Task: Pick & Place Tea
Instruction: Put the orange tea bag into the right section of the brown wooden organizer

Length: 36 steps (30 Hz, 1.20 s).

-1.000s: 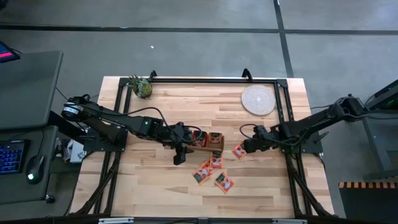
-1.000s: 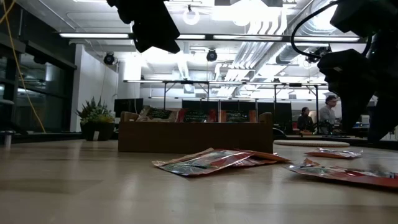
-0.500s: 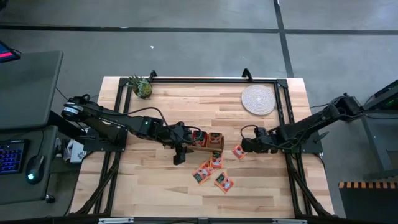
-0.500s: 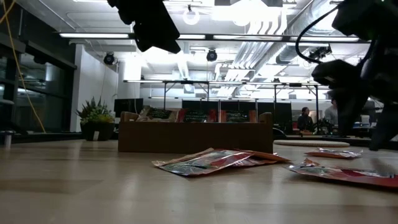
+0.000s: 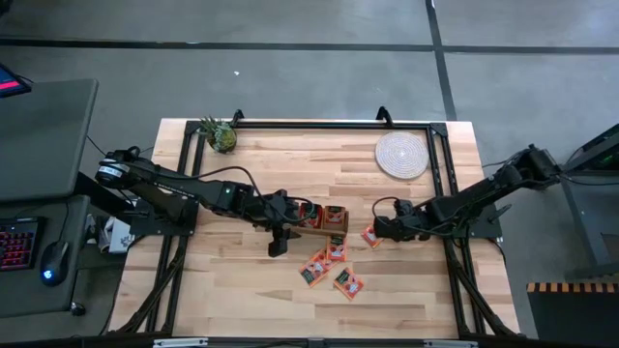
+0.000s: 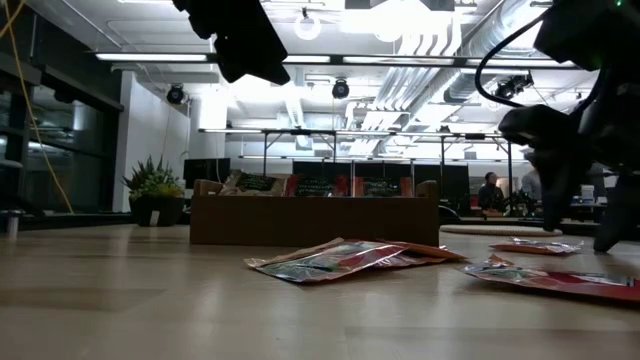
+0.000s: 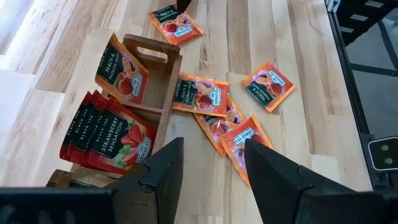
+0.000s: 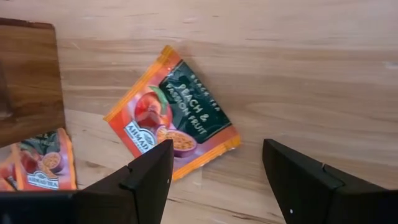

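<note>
Over a lone sachet (image 8: 173,129), the right pincer (image 8: 216,177) hangs wide open, empty.

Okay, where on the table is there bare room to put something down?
Bare wood lies between the small plant and the woven mat, and along the table's front edge. It is crowded around the wooden box, the loose tea sachets and both grippers.

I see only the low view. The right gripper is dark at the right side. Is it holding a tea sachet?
Observer: No. The right gripper is open above one peach and passion fruit sachet lying flat on the table.
Operator: Is this sachet alone?
Observer: Yes, it lies apart from the loose sachets, beside the wooden box.
Operator: And the left gripper?
Observer: The left gripper is open, empty, above the box end.
</note>
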### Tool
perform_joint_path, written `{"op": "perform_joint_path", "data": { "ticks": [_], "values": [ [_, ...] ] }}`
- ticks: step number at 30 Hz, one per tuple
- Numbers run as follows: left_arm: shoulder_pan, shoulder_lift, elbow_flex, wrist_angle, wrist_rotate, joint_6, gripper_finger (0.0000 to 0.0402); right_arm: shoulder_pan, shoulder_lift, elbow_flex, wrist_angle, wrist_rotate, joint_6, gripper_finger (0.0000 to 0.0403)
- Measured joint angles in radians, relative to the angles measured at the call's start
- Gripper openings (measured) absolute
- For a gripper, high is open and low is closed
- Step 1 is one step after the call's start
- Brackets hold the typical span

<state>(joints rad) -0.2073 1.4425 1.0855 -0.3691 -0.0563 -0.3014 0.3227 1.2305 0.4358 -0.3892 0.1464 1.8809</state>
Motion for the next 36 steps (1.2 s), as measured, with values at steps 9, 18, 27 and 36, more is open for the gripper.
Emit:
{"op": "perform_joint_path", "data": {
  "ticks": [9, 18, 27, 36],
  "values": [
    [0.0, 0.0, 0.0, 0.0, 0.003, 0.009, 0.0167, -0.001, 0.034, 0.0, 0.087, 0.01, -0.004, 0.0241],
    [0.0, 0.0, 0.0, -0.006, 0.005, 0.017, 0.0167, -0.011, 0.079, 0.004, 0.115, 0.004, 0.0, 0.0235],
    [0.0, 0.0, 0.0, -0.032, 0.006, 0.017, 0.0167, -0.049, 0.09, 0.001, 0.098, -0.015, -0.019, 0.0139],
    [0.0, 0.0, 0.0, -0.032, 0.005, 0.021, 0.0167, -0.054, 0.093, -0.002, 0.081, 0.013, -0.055, 0.0014]
  ]
}}
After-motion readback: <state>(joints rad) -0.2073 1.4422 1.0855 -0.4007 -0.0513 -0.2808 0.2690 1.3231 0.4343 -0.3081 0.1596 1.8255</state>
